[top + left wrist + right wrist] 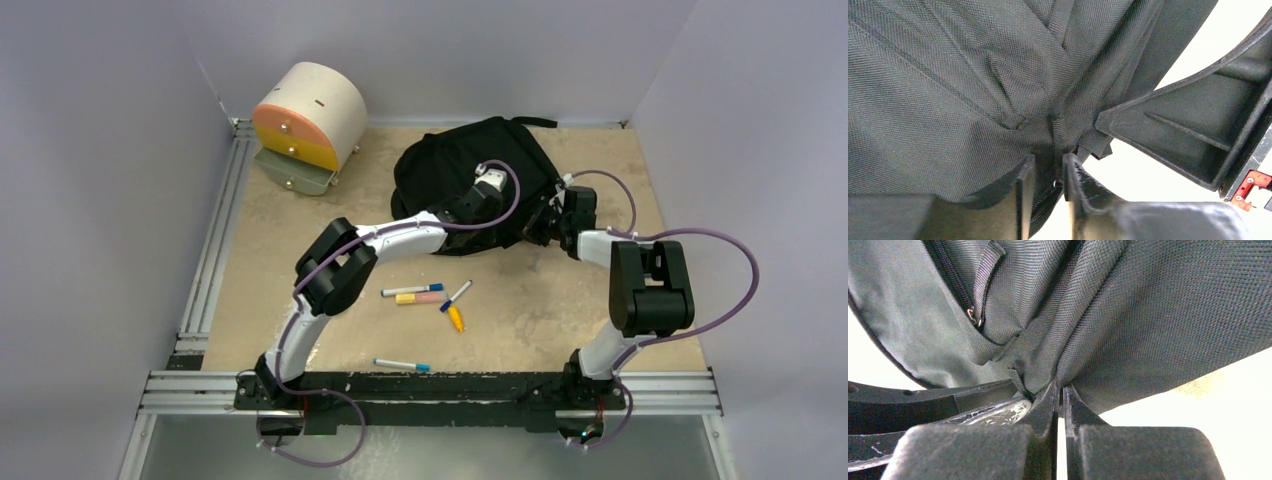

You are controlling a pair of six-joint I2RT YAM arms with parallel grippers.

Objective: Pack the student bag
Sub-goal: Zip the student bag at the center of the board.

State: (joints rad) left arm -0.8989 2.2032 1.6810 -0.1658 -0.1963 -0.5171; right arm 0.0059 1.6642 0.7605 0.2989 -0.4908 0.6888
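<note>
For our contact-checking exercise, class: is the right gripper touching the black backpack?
Touching. The right wrist view shows the right gripper pinching a fold of the black backpack, jaws closed on the fabric.

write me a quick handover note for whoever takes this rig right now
left claw: still slightly open, closing on the zipper pull of the student bag.
right claw: shut, pinching the bag's fabric at its right edge.
Bag: lying at the back of the table, no opening visible.
Pens: loose on the table in front of the bag.
Done: both claws are on the bag; nothing looks packed.
Left: probably open the bag, then load the pens.
</note>
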